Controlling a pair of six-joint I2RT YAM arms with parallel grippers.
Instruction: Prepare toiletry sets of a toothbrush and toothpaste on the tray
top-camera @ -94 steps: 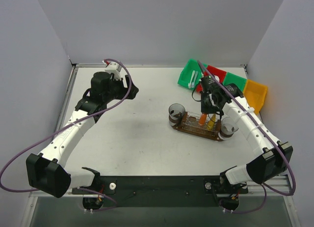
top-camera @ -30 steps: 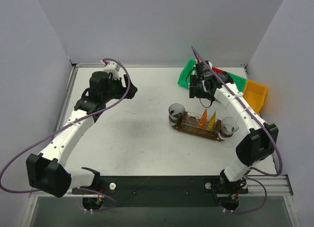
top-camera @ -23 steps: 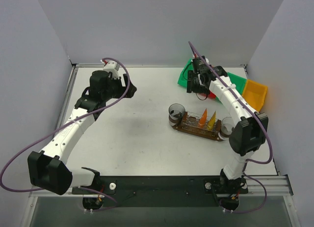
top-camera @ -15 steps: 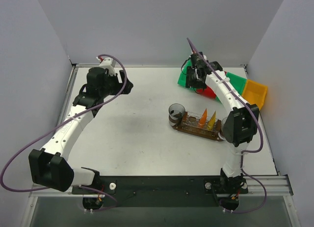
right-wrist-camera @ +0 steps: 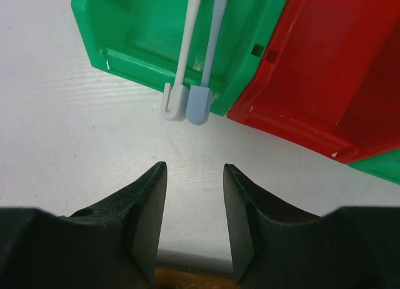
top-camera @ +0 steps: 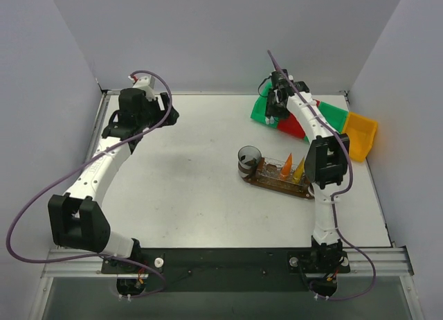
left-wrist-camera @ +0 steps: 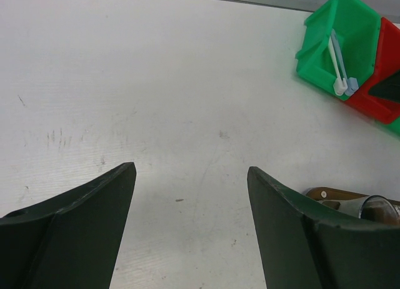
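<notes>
So the slim white plastic toothbrush is found lying in the green plastic bin at the far right of the white table. It's right alongside a pale blue toothbrush, and both heads are poked out over the bin's low front lip. A red plastic bin is butted up against the green one on its right. The right gripper is held just short of those two heads and roughly lined up with them, jaws part-way apart and nothing pinched between them. The left gripper is parked over bare table at the far left, spread wide and empty. The flat rectangular tray of dark brown wood is sat nearer, right of centre. A clear cup is set at its left end, and an orange tapered tube and a yellow tapered tube are stood up in a clear rack mid-tray. No brush can be made out in any cup from above. Handling-wise, the brush is probably featherlight, stiff and pretty slick, so it's likely to be twisted or squirted out if pinched near one end. A grip across the thin neck just behind the head, where it's lifted clear of the bin floor, is probably best. The blue one is touching or nearly so, which means it could easily be dragged along, or both grabbed together.
</notes>
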